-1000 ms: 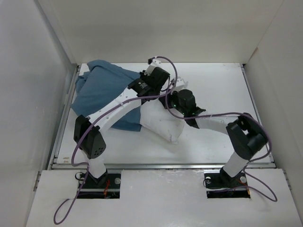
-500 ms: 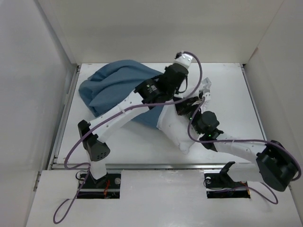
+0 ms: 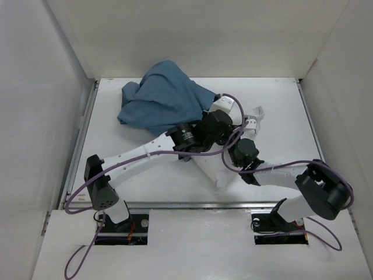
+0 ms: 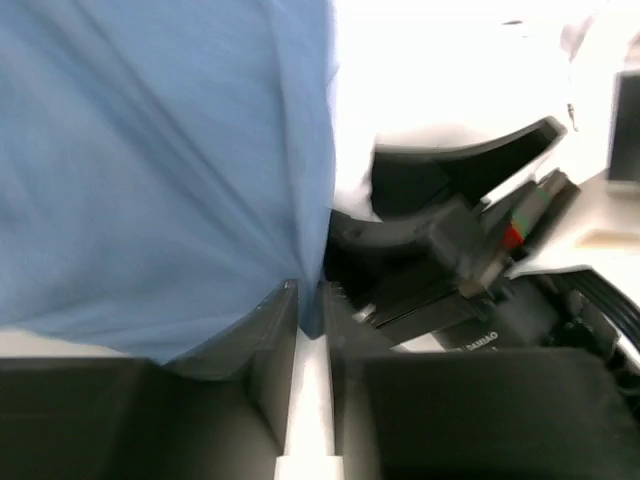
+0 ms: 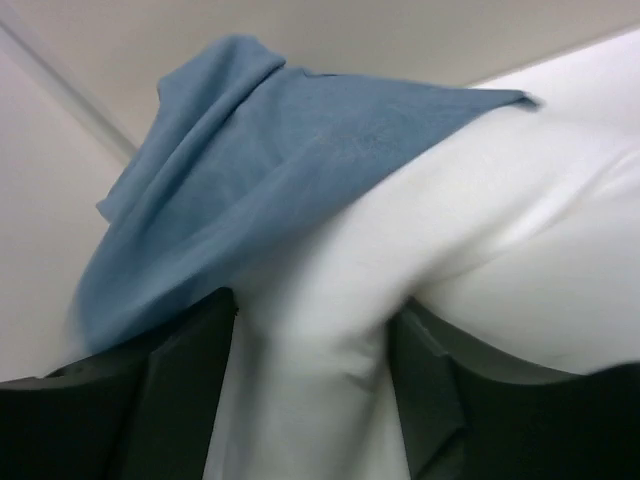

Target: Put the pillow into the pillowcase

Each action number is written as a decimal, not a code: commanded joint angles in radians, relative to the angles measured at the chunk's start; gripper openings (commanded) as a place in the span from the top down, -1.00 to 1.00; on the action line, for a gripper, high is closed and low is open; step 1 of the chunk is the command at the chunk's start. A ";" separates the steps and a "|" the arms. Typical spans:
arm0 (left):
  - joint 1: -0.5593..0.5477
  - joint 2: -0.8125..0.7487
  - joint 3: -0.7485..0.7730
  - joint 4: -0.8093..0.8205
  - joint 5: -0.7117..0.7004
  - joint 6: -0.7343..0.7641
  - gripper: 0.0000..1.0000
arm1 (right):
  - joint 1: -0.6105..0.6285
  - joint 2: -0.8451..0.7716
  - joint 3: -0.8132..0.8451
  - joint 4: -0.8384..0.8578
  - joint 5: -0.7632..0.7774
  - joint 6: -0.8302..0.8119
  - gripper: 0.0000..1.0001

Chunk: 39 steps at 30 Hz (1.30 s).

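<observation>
The slate-blue pillowcase [image 3: 163, 102] is bunched at the back of the table, its near edge drawn over the white pillow [image 3: 218, 172]. My left gripper [image 4: 310, 290] is slightly open beside the pillowcase [image 4: 150, 170] hem, with the right arm's black wrist close beside it. In the top view the left gripper [image 3: 221, 116] sits over the pillow's upper end. My right gripper [image 5: 315, 310] is open, its fingers [image 5: 190, 380] standing either side of a fold of the pillow [image 5: 480, 200]. The pillowcase [image 5: 250, 160] drapes over the pillow just beyond them.
White enclosure walls [image 3: 64, 87] close in the left, right and back of the table [image 3: 285, 111]. Purple cables [image 3: 280, 169] loop along both arms. The two wrists are crowded together over the pillow.
The left arm has dragged the pillowcase rightward and over the pillow's end. The pillow has shifted toward the near edge. The right gripper's jaws have spread apart on the pillow fold.
</observation>
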 commanded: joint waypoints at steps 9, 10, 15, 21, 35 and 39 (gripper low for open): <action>-0.007 -0.133 -0.016 -0.214 -0.210 -0.356 -1.00 | -0.004 -0.361 0.115 -0.601 -0.128 -0.192 -1.00; -0.007 -0.156 -0.064 -0.223 -0.223 -0.381 -1.00 | -0.004 -0.386 0.129 -0.711 -0.128 -0.244 -1.00; -0.007 -0.291 -0.223 -0.244 -0.223 -0.516 -1.00 | 0.005 -0.333 0.247 -1.006 -0.333 -0.439 -1.00; 0.003 -0.402 -0.394 -0.315 -0.200 -0.712 -1.00 | 0.016 -0.139 0.390 -1.123 -0.368 -0.477 -1.00; 0.133 -0.216 -0.678 -0.042 -0.074 -0.768 -1.00 | 0.016 0.111 0.499 -1.087 -0.292 -0.416 0.34; 0.196 -0.180 -0.687 0.091 -0.088 -0.676 -1.00 | 0.016 0.089 0.490 -1.077 -0.316 -0.416 0.49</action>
